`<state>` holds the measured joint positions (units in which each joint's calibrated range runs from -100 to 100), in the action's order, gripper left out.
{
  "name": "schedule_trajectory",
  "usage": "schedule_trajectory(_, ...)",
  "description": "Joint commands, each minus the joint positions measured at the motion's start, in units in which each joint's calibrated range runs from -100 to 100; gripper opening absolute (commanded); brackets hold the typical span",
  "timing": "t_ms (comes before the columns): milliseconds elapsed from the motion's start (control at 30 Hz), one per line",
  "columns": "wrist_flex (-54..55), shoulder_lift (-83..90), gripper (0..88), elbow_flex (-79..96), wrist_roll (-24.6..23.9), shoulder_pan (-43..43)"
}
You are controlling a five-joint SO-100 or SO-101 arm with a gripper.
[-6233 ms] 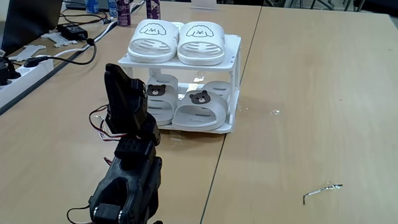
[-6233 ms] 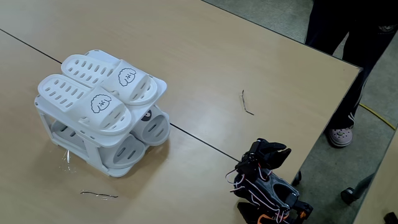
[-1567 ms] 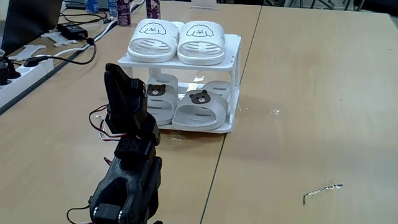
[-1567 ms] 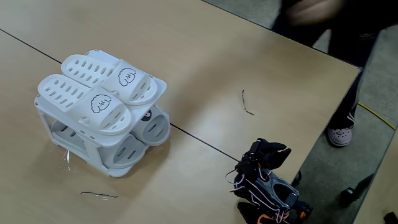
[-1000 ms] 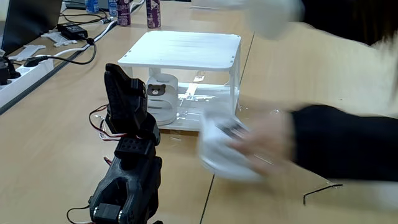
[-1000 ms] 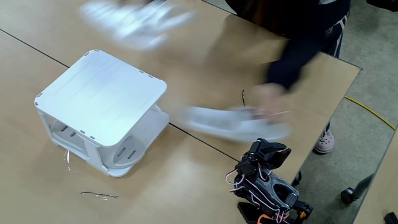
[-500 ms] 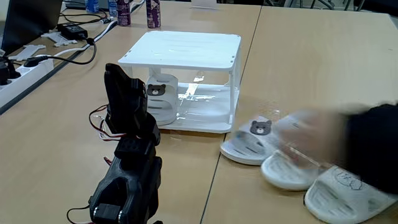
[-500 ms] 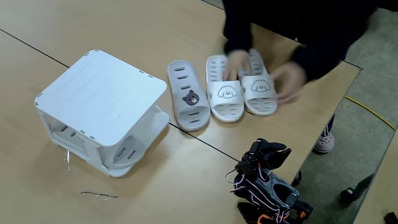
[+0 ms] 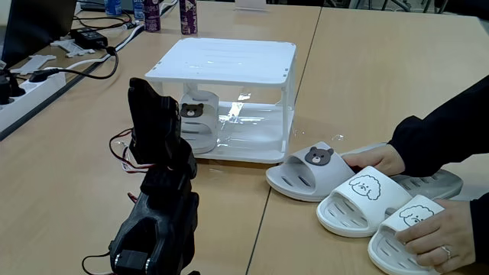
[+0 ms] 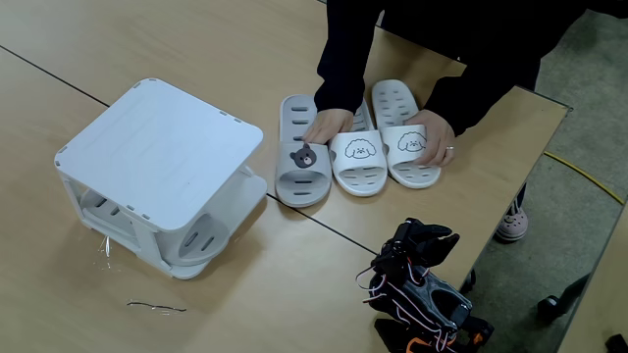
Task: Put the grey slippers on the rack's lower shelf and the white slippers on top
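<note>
- The rack (image 9: pixel 229 61) stands with its top tier bare; one grey slipper (image 9: pixel 200 122) sits on the lower shelf (image 9: pixel 256 141).
- A person's hands (image 10: pixel 324 126) press three slippers side by side on the table (image 10: pixel 294 59): the other grey slipper (image 10: pixel 299 167), then two white slippers (image 10: pixel 358 157).
- The black arm (image 9: pixel 157 191) is folded low; I cannot tell whether its gripper's jaws are apart or closed.
</note>
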<state>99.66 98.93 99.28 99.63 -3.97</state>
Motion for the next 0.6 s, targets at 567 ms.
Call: schedule_trajectory(567,-0.09,0.06,2.3,0.45,0.37,-0.64)
